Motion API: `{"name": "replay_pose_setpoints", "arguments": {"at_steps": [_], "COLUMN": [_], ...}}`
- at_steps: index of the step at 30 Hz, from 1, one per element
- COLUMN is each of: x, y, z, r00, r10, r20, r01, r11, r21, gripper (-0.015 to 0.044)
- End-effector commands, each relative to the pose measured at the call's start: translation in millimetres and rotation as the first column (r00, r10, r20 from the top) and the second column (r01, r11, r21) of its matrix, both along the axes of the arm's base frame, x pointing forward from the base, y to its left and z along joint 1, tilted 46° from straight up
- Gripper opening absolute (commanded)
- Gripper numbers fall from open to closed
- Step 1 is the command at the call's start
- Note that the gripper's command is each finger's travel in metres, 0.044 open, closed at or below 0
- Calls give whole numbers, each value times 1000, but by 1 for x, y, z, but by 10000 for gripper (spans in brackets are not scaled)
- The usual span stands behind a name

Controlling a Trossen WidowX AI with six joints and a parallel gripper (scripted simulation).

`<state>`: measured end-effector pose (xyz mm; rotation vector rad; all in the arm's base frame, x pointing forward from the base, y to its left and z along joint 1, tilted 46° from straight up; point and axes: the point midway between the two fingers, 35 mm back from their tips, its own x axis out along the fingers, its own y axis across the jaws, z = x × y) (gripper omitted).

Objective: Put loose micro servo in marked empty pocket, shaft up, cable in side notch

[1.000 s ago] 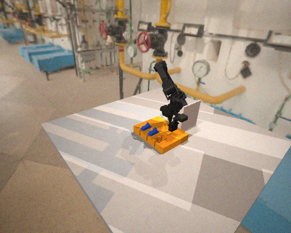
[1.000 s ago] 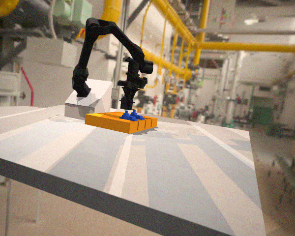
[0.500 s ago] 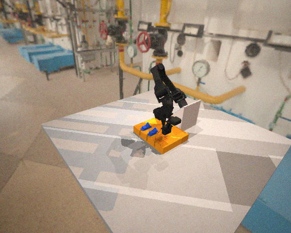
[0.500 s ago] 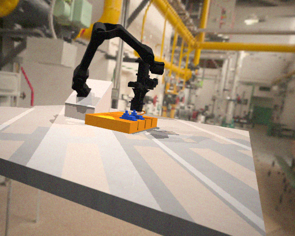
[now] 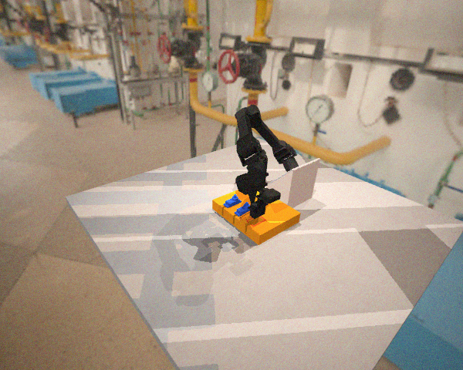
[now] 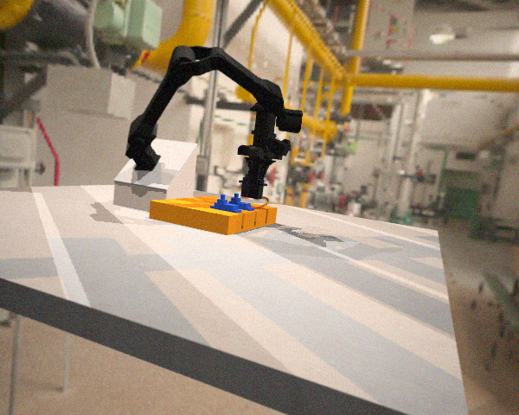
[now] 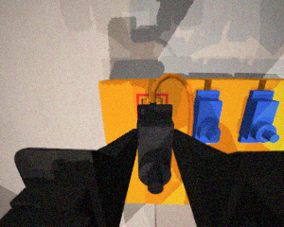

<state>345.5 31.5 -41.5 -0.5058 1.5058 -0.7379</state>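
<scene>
My gripper [image 5: 258,210] [image 6: 253,189] [image 7: 154,133] is shut on the dark micro servo [image 7: 154,115], over the deck. The servo's round shaft end faces the wrist camera. Its thin orange cable [image 6: 267,201] [image 7: 189,106] loops from the far end towards the neighbouring blue servo. The orange deck [image 5: 279,229] [image 6: 188,216] [image 7: 118,109] lies flat. The red pocket outline [image 7: 144,95] shows just beyond the servo's far end; the servo and fingers hide most of the pocket. The servo appears above the deck; the exact gap cannot be told.
Two blue servos [image 5: 232,201] [image 5: 241,209] [image 7: 207,115] [image 7: 259,115] sit in the deck, beside the held servo on the right in the wrist view. A white slope-topped block [image 5: 303,185] [image 6: 138,194] stands behind the deck, near the arm's base.
</scene>
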Motion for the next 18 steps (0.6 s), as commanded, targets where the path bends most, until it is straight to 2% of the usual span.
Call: {"name": "replay_pose_setpoints", "arguments": {"at_steps": [1, 18], "x": [2, 1], "y": [-2, -13], "z": [-2, -12], "r00": [1000, 1000], "r10": [6, 6], "r20": [2, 2], "r01": [-6, -6], "r11": [1000, 1000], "r21": [-1, -2], "gripper": [0, 0]}}
